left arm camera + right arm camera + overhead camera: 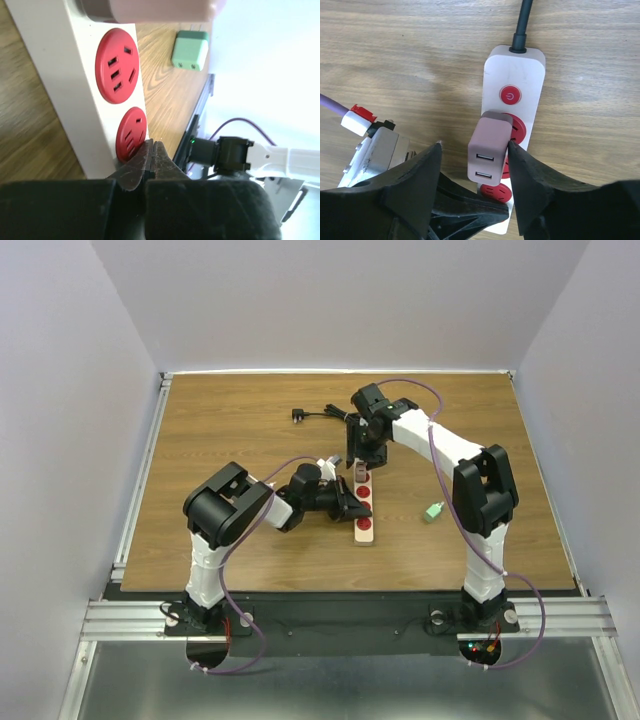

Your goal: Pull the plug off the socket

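Resting on wood-grain table (230, 430), beige socket (365, 530), pale grey walls (340, 300) behind

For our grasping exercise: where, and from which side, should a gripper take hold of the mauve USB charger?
Grip the USB charger by its flat side faces, from above. It stands upright in the power strip, ports upward, so those faces are reachable and the pull runs straight out.

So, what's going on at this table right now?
Two robot arms are working on a beige power strip. The left gripper is shut, its tips against the strip's near half beside a red outlet. The right gripper straddles the mauve USB plug, jaws open, one finger touching it. The plug is still seated in the strip. A green adapter lies loose to the side.
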`<state>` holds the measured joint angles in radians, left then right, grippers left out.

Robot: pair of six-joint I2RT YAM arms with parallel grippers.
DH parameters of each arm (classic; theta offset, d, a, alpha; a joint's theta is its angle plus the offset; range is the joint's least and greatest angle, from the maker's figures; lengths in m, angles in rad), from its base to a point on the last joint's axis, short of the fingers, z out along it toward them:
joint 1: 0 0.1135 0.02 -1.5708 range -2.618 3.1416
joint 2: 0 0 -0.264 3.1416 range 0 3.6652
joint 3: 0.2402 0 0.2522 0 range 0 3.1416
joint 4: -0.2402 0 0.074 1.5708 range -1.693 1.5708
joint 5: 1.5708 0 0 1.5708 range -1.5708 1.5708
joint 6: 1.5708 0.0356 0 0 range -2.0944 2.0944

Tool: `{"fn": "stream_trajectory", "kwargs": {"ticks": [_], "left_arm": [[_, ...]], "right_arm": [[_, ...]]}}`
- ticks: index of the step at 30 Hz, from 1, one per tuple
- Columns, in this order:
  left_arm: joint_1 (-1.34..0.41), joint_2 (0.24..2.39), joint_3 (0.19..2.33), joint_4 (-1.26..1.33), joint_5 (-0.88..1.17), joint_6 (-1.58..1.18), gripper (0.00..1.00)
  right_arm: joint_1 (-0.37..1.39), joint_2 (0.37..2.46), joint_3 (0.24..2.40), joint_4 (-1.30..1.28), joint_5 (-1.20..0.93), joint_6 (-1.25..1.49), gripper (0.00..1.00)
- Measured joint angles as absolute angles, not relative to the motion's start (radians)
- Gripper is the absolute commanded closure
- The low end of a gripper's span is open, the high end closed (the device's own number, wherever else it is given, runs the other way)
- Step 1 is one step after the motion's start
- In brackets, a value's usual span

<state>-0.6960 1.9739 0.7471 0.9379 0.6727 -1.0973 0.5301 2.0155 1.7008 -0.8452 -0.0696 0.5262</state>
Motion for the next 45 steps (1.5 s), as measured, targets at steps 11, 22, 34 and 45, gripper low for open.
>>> {"fn": "stream_trajectory", "kwargs": {"ticks": [11,22,34,45], "left_arm": [[-0.708,2.009,0.747,1.018,0.663,-1.158,1.00],[-0.726,2.081,0.842,0.996,0.680,-1.174,1.00],[-0.721,2.144,0.901,1.162,0.711,-1.150,1.00],[-0.728,2.122,0.822,1.184,0.717,-1.159,1.00]], "right_arm": [[0.535,2.024,1.658,-0.842,-0.039,0.545,0.61],[0.546,2.033,1.697,-0.906,-0.001,0.535,1.00],[0.555,2.073,1.948,-1.105,0.097,0.497,0.99],[0.551,2.049,1.846,-1.028,0.102,0.486,1.00]]}}
